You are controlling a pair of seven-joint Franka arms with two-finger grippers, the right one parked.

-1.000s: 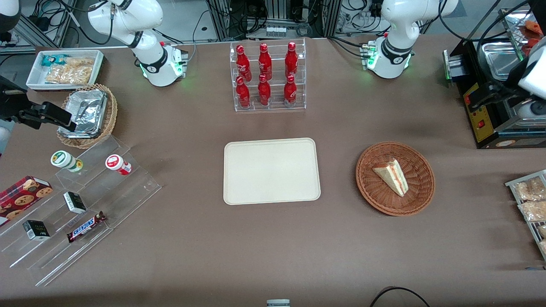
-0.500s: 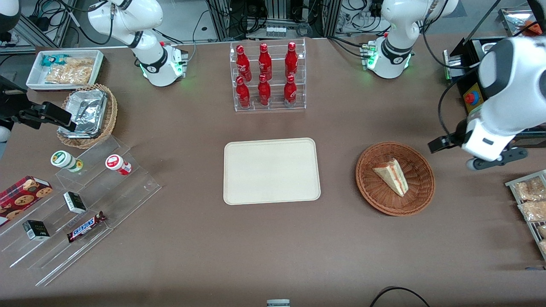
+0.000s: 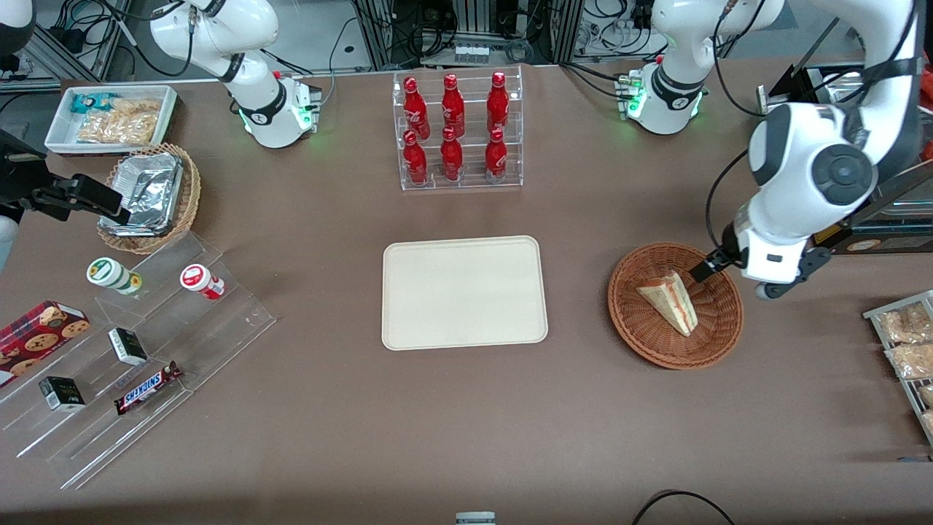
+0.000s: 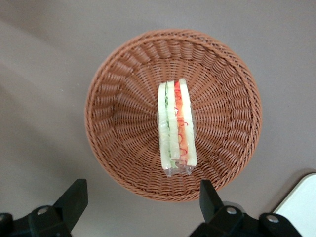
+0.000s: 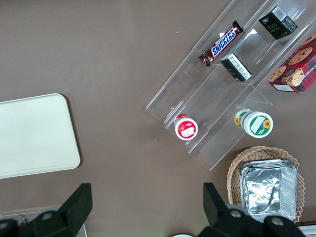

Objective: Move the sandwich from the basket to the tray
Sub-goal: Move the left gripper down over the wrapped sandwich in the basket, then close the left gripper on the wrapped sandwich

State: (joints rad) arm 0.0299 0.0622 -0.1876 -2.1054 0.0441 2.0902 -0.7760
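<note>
The sandwich (image 3: 669, 299) (image 4: 177, 126), a wrapped white wedge with red and green filling, lies in the round reddish-brown basket (image 3: 711, 324) (image 4: 123, 123). My left gripper (image 3: 736, 281) (image 4: 142, 202) hangs open above the basket's rim on the side toward the working arm's end, with nothing between its black fingers (image 4: 74, 197). The sandwich lies apart from the fingers, nearer the basket's middle. The cream tray (image 3: 463, 292) (image 4: 302, 197) (image 5: 34, 136) lies bare at the table's middle, beside the basket.
A clear rack of red bottles (image 3: 453, 131) stands farther from the front camera than the tray. A black machine (image 3: 838, 211) and a rack of snack packets (image 3: 904, 343) sit at the working arm's end. A foil-lined basket (image 3: 149, 197) and an acrylic stepped stand (image 3: 138, 350) sit at the parked arm's end.
The left arm has swung in from the working arm's end of the table toward the basket, and its gripper now hangs over the basket's rim. The sandwich has not moved.
</note>
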